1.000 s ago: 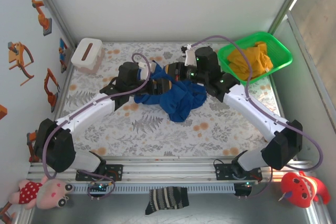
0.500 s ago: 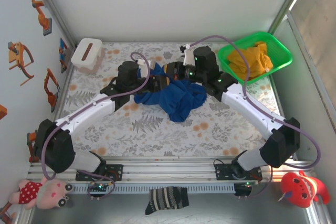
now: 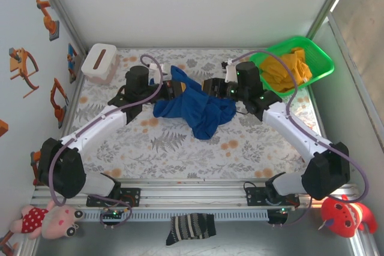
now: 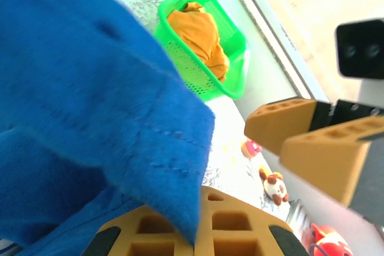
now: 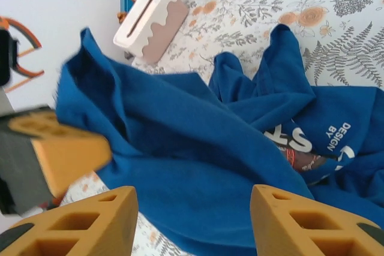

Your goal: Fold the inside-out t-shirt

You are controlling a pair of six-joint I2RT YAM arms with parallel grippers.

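Observation:
The inside-out t-shirt (image 3: 195,111) is a royal-blue heap at mid-table, one edge pulled up into a peak at the back left. My left gripper (image 3: 173,86) is shut on that raised edge. In the left wrist view the blue cloth (image 4: 90,100) hangs pinched between the closed orange fingers (image 4: 240,226). My right gripper (image 3: 211,86) stands open just right of the peak, nothing between its fingers (image 5: 78,223). The shirt (image 5: 198,148) lies beyond them, its white lettering (image 5: 300,139) showing to the right.
A green basket (image 3: 321,67) holding a yellow-orange garment (image 3: 287,70) sits at the back right, close behind the right arm. At the back left is a white box (image 3: 99,62). A striped sock (image 3: 191,229) and soft toys lie off the table's near edge.
The left gripper has shut on the shirt's edge and drawn it up and left. The right gripper has opened, let go of the cloth and backed off to the right.

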